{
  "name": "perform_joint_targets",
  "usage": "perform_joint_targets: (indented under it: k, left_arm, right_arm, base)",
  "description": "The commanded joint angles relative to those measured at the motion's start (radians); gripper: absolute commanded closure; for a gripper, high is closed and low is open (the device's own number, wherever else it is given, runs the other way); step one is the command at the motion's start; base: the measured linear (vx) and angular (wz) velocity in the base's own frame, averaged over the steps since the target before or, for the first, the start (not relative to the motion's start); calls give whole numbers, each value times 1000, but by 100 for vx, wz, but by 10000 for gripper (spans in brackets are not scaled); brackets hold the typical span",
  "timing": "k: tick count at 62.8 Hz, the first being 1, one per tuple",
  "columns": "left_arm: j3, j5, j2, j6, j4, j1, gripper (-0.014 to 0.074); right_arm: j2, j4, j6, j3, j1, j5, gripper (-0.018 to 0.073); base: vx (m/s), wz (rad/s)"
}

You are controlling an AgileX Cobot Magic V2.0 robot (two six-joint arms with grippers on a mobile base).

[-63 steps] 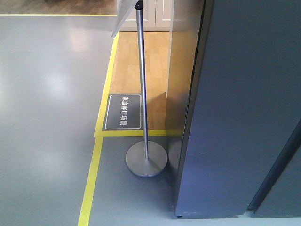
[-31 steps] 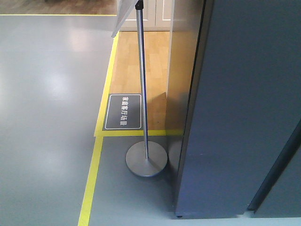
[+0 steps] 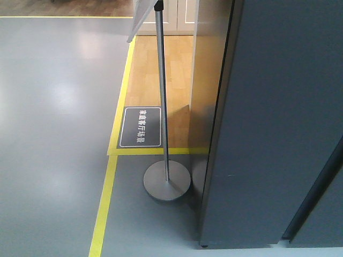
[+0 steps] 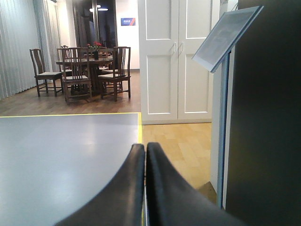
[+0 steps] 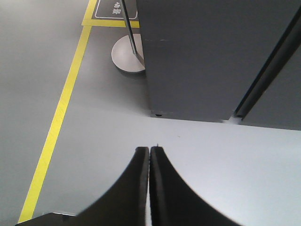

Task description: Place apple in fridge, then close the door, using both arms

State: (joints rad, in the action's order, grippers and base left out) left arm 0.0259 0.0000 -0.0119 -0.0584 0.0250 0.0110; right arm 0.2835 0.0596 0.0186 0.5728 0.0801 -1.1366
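The fridge (image 3: 273,123) is seen in the front view as a tall dark grey slab filling the 3 o'clock side, its door (image 3: 327,214) marked off by a dark slanting seam at 4 o'clock. The apple is seen in no view. The front and right wrist views show the fridge's foot on the grey floor (image 5: 94,117). Only the left wrist view shows a dining table with chairs (image 4: 89,70) at 10 o'clock and white panelled doors (image 4: 176,59). The left claw (image 4: 145,147) and right claw (image 5: 149,149) are both clenched, empty. A sign stand (image 3: 163,134) is placed at 9 o'clock of the fridge. White Chinese characters are printed on a dark floor label (image 3: 140,127).
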Motion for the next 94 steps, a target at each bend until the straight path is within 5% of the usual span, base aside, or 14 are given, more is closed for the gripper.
perform_joint_targets:
  k: [1, 22, 33, 50, 68, 94]
  left_arm:
    - [28, -77, -15, -10, -10, 4, 603]
    - [28, -77, -15, -10, -10, 4, 603]
    - [28, -77, -15, -10, -10, 4, 603]
    - [28, -77, -15, -10, -10, 4, 603]
    - [27, -77, -15, -10, -10, 4, 603]
    - [22, -79, -15, -10, -10, 4, 603]
  right_arm:
    - [12, 1, -1, 23, 2, 52, 563]
    - [12, -39, 25, 23, 2, 66, 563]
    - [-61, -116, 67, -61, 0, 371, 563]
    - [-190, -100, 65, -357, 0, 863, 563]
    - [-295, -98, 54, -592, 0, 1169, 563]
    - [-314, -51, 65, -615, -71, 1161, 563]
  base:
    - [0, 0]
    - [0, 0]
    - [0, 0]
    - [0, 0]
    - [0, 0]
    - [0, 0]
